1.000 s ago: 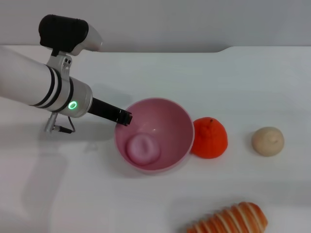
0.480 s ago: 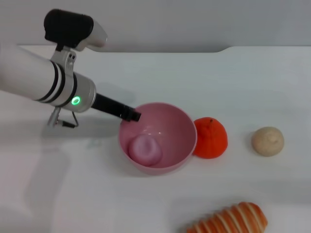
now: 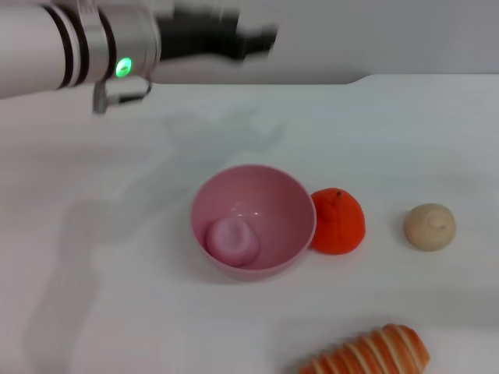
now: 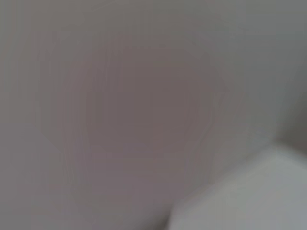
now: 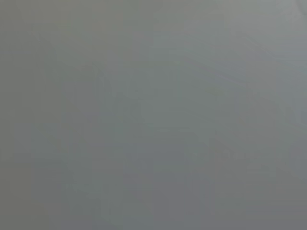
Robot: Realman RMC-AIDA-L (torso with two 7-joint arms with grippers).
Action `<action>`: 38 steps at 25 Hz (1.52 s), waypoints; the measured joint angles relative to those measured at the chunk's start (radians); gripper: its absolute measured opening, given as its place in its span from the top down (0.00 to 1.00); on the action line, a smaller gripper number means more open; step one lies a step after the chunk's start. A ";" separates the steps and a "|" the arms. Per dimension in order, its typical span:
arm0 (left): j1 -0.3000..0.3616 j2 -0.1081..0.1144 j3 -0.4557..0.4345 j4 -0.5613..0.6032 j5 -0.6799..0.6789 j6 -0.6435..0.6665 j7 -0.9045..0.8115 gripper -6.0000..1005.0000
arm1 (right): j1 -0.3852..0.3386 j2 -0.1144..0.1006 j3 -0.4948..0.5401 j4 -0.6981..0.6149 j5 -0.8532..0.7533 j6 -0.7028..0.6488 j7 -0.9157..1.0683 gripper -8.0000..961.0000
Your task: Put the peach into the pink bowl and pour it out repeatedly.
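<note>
The pink bowl point(image 3: 253, 222) stands upright on the white table in the head view, near the middle. The pale-pink peach point(image 3: 232, 241) lies inside it, against the near left wall. My left gripper point(image 3: 261, 40) is raised high above the far part of the table, well clear of the bowl, and appears blurred. Nothing shows between its fingers. The right arm is out of view. The right wrist view shows only blank grey; the left also shows a pale shape at the lower right.
An orange-red fruit point(image 3: 337, 221) touches the bowl's right side. A beige round ball point(image 3: 429, 226) lies farther right. A striped orange and white bread toy point(image 3: 366, 354) lies at the near right edge. The table's far edge point(image 3: 374, 78) runs behind.
My left gripper has let go of the bowl's rim and risen up and away toward the far side. The bowl has settled upright with the peach still inside.
</note>
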 joint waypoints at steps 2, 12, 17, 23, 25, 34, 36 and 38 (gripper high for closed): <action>0.030 -0.001 0.039 -0.001 -0.165 0.131 0.150 0.41 | 0.002 0.001 0.000 0.000 -0.019 0.002 0.006 0.42; 0.051 -0.007 0.451 -0.037 -0.570 0.962 0.806 0.38 | 0.019 0.007 -0.028 0.000 -0.069 0.009 0.025 0.43; 0.001 -0.007 0.696 -0.186 -0.293 1.436 0.622 0.38 | 0.022 0.008 -0.039 0.004 -0.070 0.008 0.027 0.43; -0.004 0.000 0.722 -0.390 0.069 1.596 -0.094 0.38 | 0.037 0.005 -0.040 0.025 -0.070 0.011 0.027 0.43; -0.014 0.002 0.687 -0.482 0.193 1.629 -0.352 0.38 | 0.041 0.005 -0.040 0.026 -0.070 0.015 0.027 0.43; -0.096 0.002 0.571 -0.856 0.505 1.832 -1.009 0.38 | 0.061 0.002 -0.041 0.026 -0.072 0.098 0.124 0.43; -0.098 0.003 0.563 -0.884 0.519 1.831 -1.007 0.38 | 0.066 0.001 -0.041 0.019 -0.089 0.129 0.164 0.43; -0.094 0.003 0.548 -0.917 0.526 1.828 -1.005 0.38 | 0.071 0.001 -0.041 0.015 -0.110 0.156 0.199 0.43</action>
